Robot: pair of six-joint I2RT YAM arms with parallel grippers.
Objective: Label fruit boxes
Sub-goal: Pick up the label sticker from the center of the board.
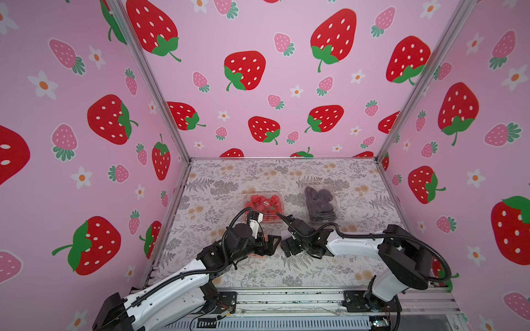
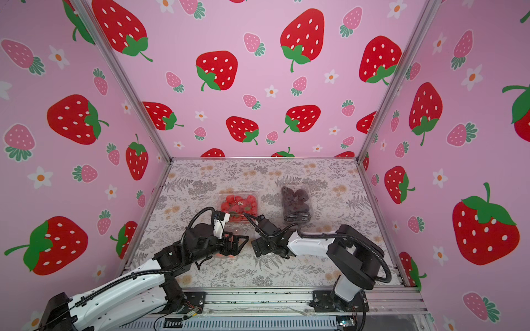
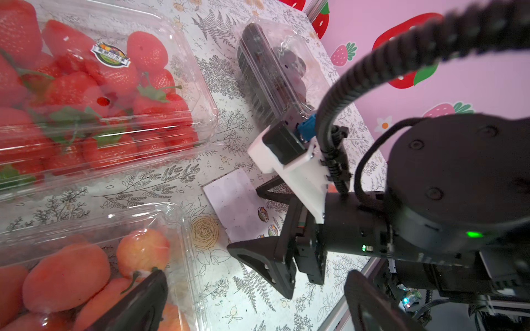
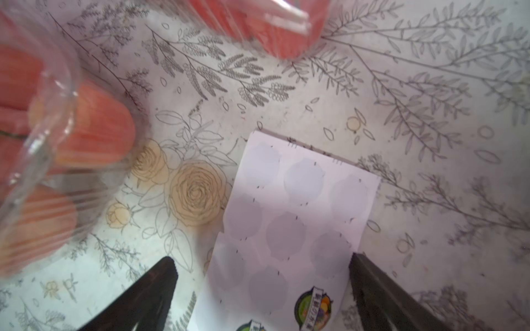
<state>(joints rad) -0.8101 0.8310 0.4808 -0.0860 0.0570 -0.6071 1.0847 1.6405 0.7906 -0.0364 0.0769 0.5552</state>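
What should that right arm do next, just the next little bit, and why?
Probably lower the right gripper onto a colourful sticker left on the white sheet. Its jaws stand open and empty above the sheet, the strawberry box already carries a label, and the box of orange fruit shows none that I can see.

table (image 1: 229,177) bears strawberry box (image 1: 263,204), dark-fruit box (image 1: 320,204), orange-fruit box (image 3: 71,272), sticker sheet (image 4: 286,215)
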